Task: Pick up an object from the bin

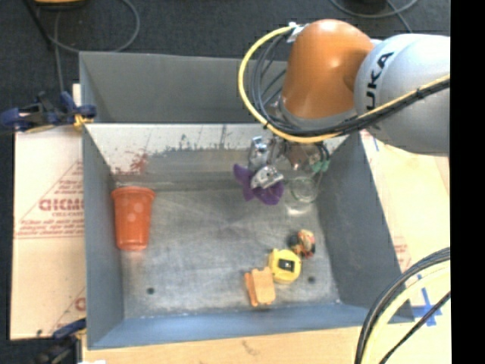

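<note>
Arm: the grey KUKA arm point(413, 89) reached in from the right, and its rounded orange cover point(326, 67) hung over the far right part of the bin.
Cables: a loop of yellow and black cables point(245, 78) curved round the left side of the orange cover.
Bin: the grey metal bin point(189, 97) had sloping walls and a scuffed, flat floor.
Gripper: the metal gripper point(265, 173) hung below the orange cover, low near the far wall and right of the middle.
Gripper state: whether it was apart, together or clamped on anything could not be told from this angle.
Thing under the gripper: a purple, soft-looking, lobed object point(255, 191) lay on the floor right at the gripper's tip, partly covered by it. Whether the two were touching could not be told.
Neighbour: a clear, see-through cup point(304, 191) stood just beside the purple object, on its right.
Left side: an orange plastic cup point(132, 217) lay alone by the left wall, well apart from the gripper.
Near right corner: a small brown and red figure point(305, 240), a yellow rounded case with a dark square on top point(286, 265) and a tan-orange block point(260, 287) lay close together, the case touching the block, all apart from the gripper.
</note>
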{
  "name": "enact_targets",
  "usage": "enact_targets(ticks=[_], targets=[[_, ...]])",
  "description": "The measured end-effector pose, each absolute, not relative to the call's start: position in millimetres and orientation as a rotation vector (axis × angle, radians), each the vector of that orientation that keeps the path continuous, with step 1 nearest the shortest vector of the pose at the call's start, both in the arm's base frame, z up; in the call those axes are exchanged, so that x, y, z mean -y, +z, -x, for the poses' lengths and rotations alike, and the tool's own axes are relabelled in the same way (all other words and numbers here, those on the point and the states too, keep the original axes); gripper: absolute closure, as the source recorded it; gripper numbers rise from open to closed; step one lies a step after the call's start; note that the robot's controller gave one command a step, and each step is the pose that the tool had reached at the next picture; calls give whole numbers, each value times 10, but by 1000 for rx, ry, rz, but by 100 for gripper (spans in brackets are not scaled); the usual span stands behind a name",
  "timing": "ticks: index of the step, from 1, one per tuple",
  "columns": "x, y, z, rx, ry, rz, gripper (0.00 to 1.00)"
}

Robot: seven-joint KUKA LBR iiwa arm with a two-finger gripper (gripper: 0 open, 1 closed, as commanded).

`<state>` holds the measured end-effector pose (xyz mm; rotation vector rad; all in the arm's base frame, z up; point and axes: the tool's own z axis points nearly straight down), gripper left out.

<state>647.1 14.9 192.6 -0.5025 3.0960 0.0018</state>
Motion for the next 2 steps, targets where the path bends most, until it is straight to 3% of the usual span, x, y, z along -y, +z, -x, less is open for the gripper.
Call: enact_targets(ticks=[1,2], targets=[[-50,1650,-6449,-3027,-5,787,100],[-966,3068,-6364,-2940,0,1079,100]])
